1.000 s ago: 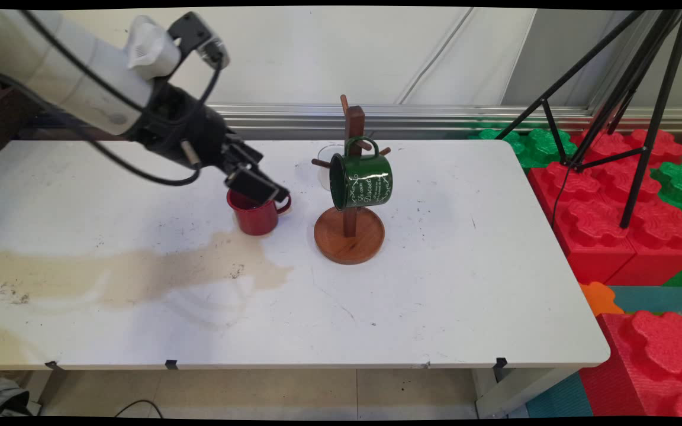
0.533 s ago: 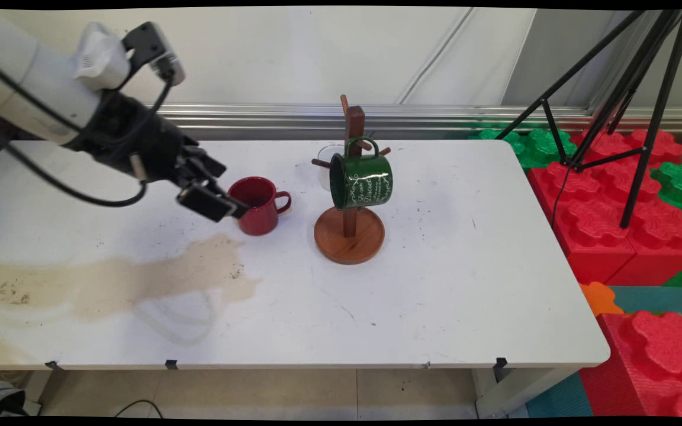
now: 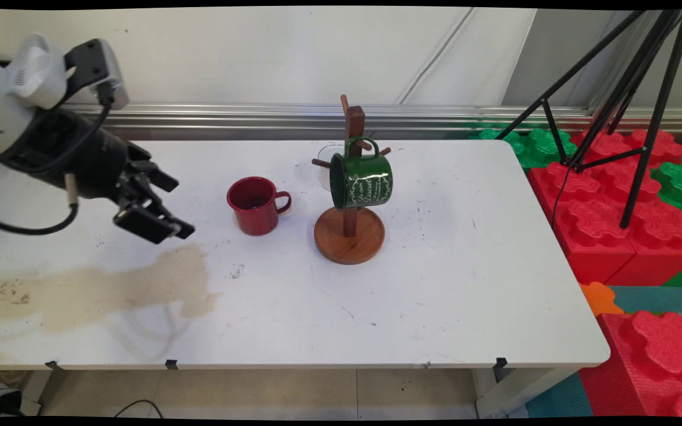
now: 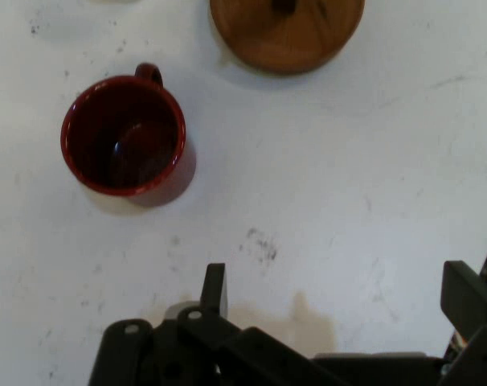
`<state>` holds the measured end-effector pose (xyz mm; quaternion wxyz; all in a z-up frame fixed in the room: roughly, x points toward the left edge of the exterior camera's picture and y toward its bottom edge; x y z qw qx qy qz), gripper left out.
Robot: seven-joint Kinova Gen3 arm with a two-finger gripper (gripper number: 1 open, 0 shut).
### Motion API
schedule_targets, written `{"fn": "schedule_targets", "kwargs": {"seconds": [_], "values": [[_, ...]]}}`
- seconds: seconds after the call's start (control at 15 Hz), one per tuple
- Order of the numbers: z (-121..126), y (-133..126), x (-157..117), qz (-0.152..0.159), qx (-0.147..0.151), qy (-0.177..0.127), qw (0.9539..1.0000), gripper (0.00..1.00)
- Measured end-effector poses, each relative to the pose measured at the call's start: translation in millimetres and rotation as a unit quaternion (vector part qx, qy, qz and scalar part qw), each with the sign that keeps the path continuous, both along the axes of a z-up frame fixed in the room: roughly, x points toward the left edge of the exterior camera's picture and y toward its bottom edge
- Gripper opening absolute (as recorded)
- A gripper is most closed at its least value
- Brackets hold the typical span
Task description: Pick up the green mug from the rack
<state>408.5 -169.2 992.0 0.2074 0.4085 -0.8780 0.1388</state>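
Gripper (image 3: 166, 207) hangs over the table's (image 3: 436, 307) left part, fingers (image 4: 214, 288) apart, holding nothing. Red mug (image 3: 256, 205) upright to its right, apart from it, bare tabletop between. Mug tree (image 3: 350, 228) just beyond, green mug (image 3: 362, 179) hung on it. Brown stain (image 3: 110, 287) beneath gripper.

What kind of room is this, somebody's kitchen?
More likely a robot test room than a kitchen: a bare white table, a black tripod and foam blocks beside it, and a gripper near a red mug.
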Motion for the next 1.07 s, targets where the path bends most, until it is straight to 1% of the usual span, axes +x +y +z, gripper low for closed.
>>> {"fn": "schedule_targets", "kwargs": {"seconds": [0.33, 0.53, 0.73, 1.07], "values": [[1.5, 9.9, 7.2, -0.012, 0.002, -0.017, 0.9998, 1.00], [1.4, 9.5, 3.3, -0.020, -0.001, -0.018, 0.9997, 1.00], [0.6, 3.1, -9.1, -0.024, -0.012, -0.007, 0.9996, 1.00], [-1.1, -11.2, -34.3, -0.027, -0.030, 0.025, 0.9989, 1.00]]}}
